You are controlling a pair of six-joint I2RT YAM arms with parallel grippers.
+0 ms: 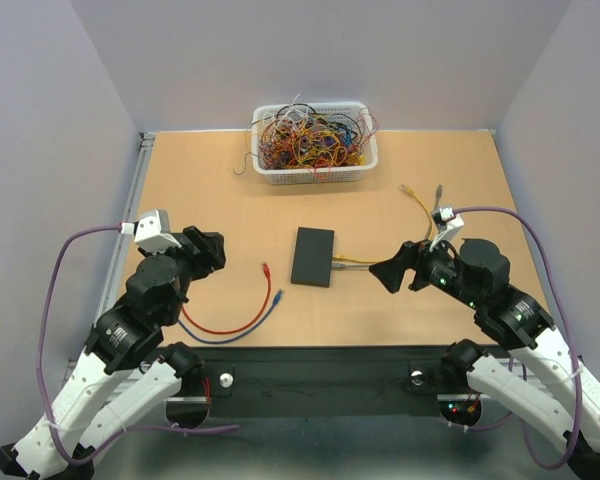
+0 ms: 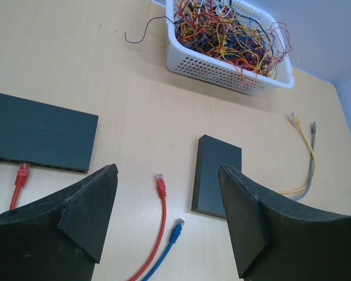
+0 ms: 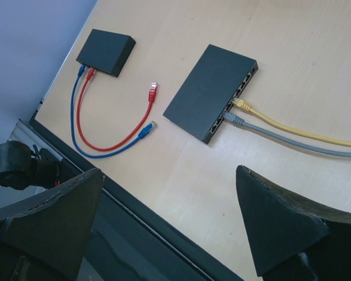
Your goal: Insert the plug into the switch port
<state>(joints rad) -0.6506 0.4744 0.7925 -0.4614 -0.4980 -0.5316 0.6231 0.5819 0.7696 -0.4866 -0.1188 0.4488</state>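
The left gripper [image 2: 168,168] hangs released, its black wedge fingers [image 2: 76,211] spread wide over bare table [image 2: 105,70]; the right gripper [image 3: 169,170] likewise holds nothing.

Left wrist: past the fingers, the loose red plug [image 2: 160,185] and blue plug [image 2: 176,230] lie on smooth pale wood, just left of the flat matte-black switch [image 2: 217,175]. A second black box [image 2: 41,132] sits well left, and a white perforated basket [image 2: 222,64] of tangled wires stands by the far edge. Right wrist: the switch ports [image 3: 245,88] line the narrow edge turned away from the loose plugs. A yellow cable [image 3: 292,126] and a grey cable [image 3: 292,140] are seated in two neighbouring ports. A black rail [image 3: 140,234] borders the near table edge. Top view: free wood lies all round the switch; the right gripper is near its port side, and both cables trail off that side toward it.
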